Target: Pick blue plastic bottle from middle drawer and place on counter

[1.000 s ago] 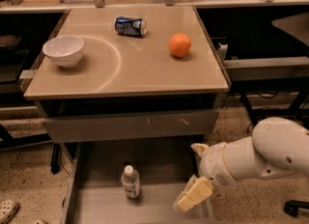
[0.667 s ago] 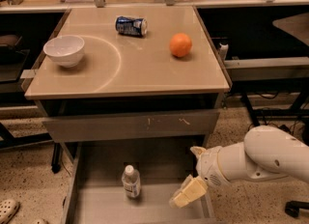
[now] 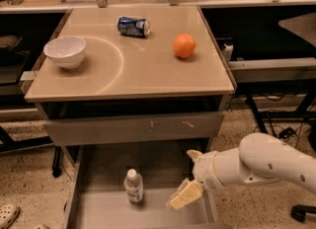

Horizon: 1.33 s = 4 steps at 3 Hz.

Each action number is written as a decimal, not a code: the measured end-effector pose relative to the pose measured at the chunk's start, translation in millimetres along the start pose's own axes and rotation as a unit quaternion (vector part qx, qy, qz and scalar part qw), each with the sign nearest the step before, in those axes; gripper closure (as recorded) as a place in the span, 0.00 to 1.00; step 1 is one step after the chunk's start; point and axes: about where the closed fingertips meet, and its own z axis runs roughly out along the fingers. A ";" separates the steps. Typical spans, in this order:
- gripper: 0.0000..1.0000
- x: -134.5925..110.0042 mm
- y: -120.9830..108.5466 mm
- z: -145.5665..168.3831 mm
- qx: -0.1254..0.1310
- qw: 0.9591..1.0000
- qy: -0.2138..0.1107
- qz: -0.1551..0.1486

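The blue plastic bottle (image 3: 133, 186), clear with a white cap and pale label, stands upright on the grey floor of the open middle drawer (image 3: 98, 208), below the tan counter (image 3: 143, 70). My gripper (image 3: 187, 175), on a white arm coming in from the right, hangs over the right side of the drawer, to the right of the bottle and apart from it. Its pale fingers (image 3: 183, 195) are spread open and hold nothing.
On the counter are a white bowl (image 3: 65, 51) at the left, a blue-and-silver can (image 3: 133, 26) lying at the back, and an orange (image 3: 184, 46) at the right. A shut grey drawer front (image 3: 133, 128) with scratch marks sits above the open drawer. A sandal (image 3: 7, 215) lies on the floor at left.
My arm and gripper have shifted left over the drawer, closer to the bottle. The bottle and the things on the counter have not moved.
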 end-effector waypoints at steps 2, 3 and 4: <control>0.00 -7.6 -12.1 82.1 -0.006 0.998 -0.061 0.001; 0.00 -7.6 -12.1 82.2 -0.006 0.998 -0.061 0.001; 0.00 -11.0 -9.0 108.5 -0.018 0.996 -0.084 -0.013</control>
